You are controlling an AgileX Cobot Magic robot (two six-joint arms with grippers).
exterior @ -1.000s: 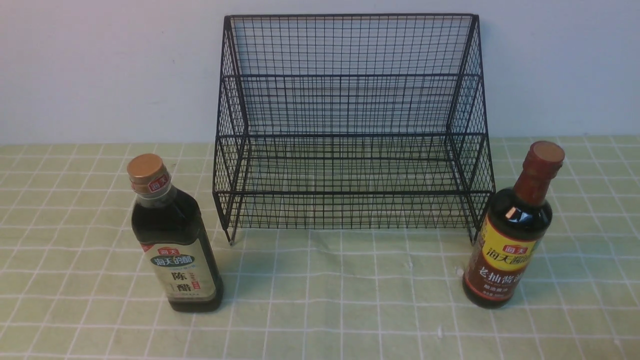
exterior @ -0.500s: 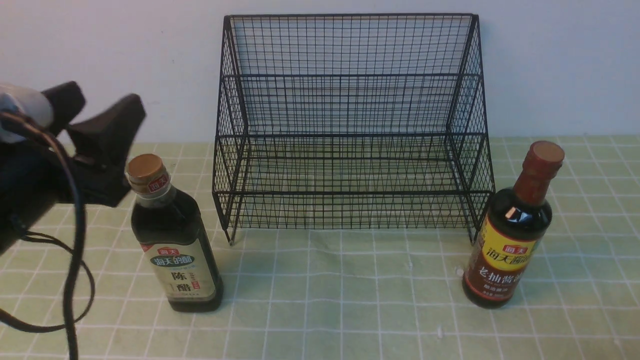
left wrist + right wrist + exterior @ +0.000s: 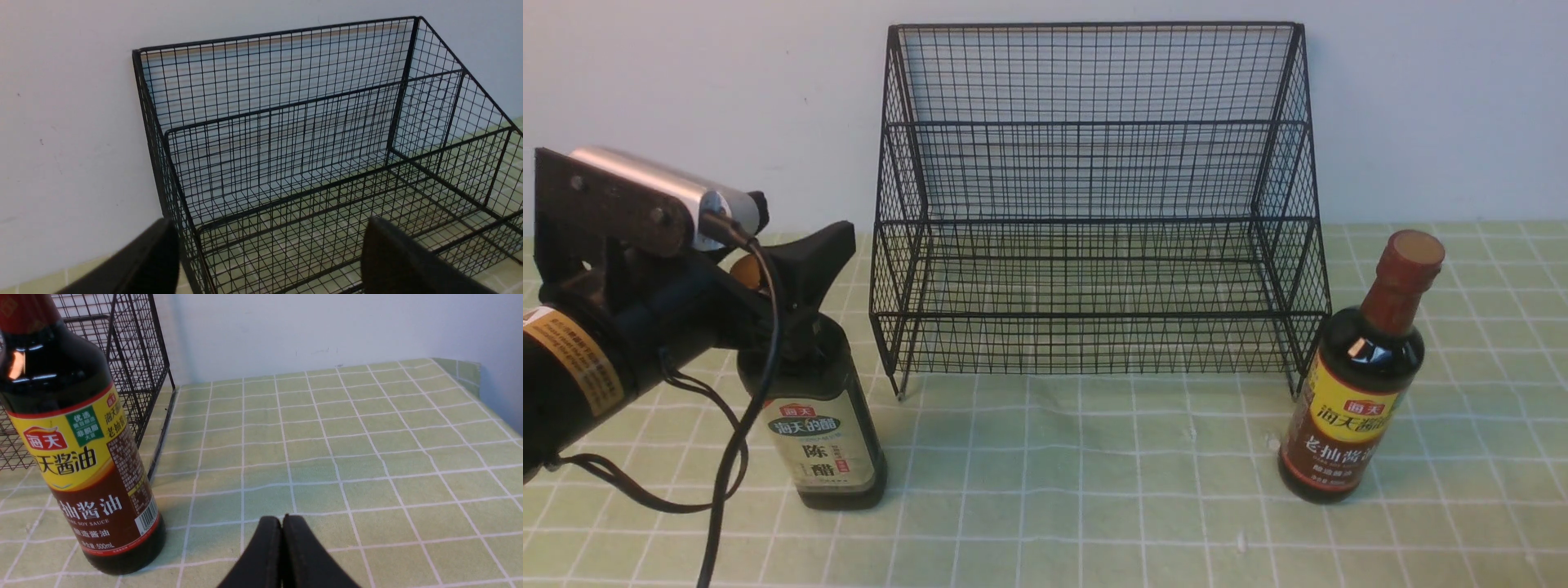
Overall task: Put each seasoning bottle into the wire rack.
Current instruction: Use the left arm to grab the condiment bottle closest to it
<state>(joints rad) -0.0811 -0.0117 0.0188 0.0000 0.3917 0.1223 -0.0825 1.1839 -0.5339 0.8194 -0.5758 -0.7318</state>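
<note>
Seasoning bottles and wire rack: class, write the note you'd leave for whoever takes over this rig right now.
Left gripper: jaws open, at the gold-capped bottle's neck, not gripping.
Right gripper: jaws shut, empty, low beside the long-necked bottle.
Both bottles stand upright on the checked cloth, one off each front corner of the wire rack, outside it.
Done: nothing racked. Left: grasp and rack both bottles.

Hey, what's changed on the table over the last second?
The left end effector swung in from the left and now sits at the neck of the gold-capped bottle, jaws open, not gripping it. That bottle, the red-capped bottle and the wire rack stayed put.
</note>
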